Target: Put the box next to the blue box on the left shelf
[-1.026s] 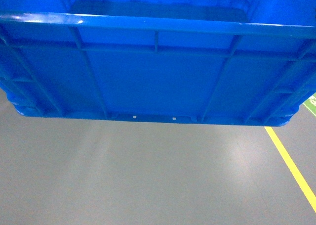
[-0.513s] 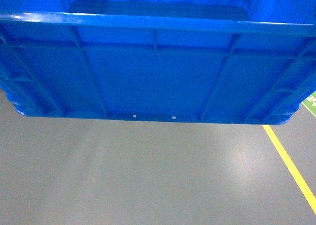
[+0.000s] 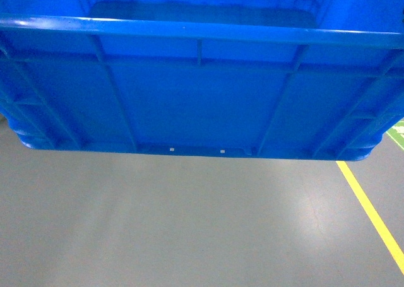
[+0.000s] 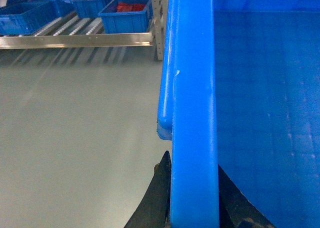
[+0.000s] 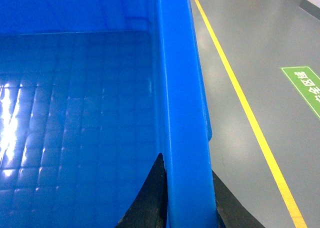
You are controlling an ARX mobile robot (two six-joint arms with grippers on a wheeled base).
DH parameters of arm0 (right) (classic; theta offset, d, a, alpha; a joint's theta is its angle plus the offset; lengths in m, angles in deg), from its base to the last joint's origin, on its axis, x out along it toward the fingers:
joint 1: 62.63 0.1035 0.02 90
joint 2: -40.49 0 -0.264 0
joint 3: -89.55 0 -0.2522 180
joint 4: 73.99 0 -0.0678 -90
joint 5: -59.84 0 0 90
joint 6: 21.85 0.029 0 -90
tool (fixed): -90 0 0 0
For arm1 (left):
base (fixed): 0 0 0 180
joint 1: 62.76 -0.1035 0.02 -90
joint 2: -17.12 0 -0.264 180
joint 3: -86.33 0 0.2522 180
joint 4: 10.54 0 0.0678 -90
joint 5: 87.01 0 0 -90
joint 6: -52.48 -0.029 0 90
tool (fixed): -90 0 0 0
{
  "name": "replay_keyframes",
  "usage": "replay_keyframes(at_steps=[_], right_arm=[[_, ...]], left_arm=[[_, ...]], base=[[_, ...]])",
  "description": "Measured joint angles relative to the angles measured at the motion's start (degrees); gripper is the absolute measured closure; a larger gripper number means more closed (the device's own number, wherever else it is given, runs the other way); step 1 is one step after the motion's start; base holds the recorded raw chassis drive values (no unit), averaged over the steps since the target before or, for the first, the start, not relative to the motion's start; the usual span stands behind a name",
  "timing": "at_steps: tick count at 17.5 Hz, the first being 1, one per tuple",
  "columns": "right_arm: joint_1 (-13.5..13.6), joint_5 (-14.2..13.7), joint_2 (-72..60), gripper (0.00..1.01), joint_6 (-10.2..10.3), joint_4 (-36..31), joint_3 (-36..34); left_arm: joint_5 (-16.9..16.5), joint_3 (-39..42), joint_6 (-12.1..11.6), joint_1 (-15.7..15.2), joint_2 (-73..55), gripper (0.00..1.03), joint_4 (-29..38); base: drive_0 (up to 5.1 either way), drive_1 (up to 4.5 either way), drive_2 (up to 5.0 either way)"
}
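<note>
Grey floor (image 3: 189, 224) with a yellow line (image 3: 369, 214) lies beneath the blue crate (image 3: 202, 98), which hangs clear of it and fills the head view. Left gripper (image 4: 192, 203) and right gripper (image 5: 187, 198) each clamp a side rim. Beyond, the roller shelf (image 4: 75, 39) carries small blue bins (image 4: 125, 16).

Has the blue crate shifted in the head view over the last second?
Barely. The crate keeps its place in the frame, and the yellow floor line hardly shifts beneath its right corner, so the whole robot seems to be standing still, holding it.
</note>
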State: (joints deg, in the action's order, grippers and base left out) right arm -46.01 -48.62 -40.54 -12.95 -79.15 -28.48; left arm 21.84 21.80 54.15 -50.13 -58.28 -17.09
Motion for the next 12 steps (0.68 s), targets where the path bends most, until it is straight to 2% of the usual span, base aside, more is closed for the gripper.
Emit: replay_keyframes(at_steps=[12], right_arm=[[0.0,0.0,0.0,0.92,0.0,-0.3,0.0]], left_arm=[[0.0,0.0,0.0,0.0,0.0,0.94,0.3]], base=[[-0.1,4.26,-4.4]])
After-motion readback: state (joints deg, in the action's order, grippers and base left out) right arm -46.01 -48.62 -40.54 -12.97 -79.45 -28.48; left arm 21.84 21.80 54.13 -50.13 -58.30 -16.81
